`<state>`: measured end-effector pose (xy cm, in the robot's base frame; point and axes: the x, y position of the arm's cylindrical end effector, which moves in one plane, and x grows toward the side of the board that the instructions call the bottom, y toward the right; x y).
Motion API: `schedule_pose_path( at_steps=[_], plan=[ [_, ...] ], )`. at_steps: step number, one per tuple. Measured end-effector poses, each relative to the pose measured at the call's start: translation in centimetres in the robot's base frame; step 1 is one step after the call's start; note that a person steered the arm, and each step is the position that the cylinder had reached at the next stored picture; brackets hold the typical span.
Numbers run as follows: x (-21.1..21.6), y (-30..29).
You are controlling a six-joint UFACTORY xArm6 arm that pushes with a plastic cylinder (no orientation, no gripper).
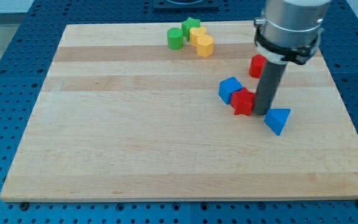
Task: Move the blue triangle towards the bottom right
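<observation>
Blue triangle [278,120] sits just right of my tip [261,112]. Tip (no hand fitted) stands between it and the red block [243,101].

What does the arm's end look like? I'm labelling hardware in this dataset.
A wide silver-grey cylinder with a black band around its lower edge, narrowing to a straight dark rod. The rod ends at my tip on the board. No cables or markings show.

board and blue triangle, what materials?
Board: looks like light wood with a smooth matte finish; grain and lengthwise plank bands show. Blue triangle, just right of my tip: probably painted wood or plastic; uniform saturated colour, no grain visible, so I can't tell which.
</observation>
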<state>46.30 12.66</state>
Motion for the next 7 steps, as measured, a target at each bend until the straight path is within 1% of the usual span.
schedule_pose_path(
  at_steps=[1, 2, 3, 4, 5, 7],
  plan=[
    [-0.1, -1.1],
    [-0.8, -0.9],
    [-0.3, -0.6],
    [1.6, -0.6],
    [2.7, 0.5],
    [1.6, 2.1]
  ],
)
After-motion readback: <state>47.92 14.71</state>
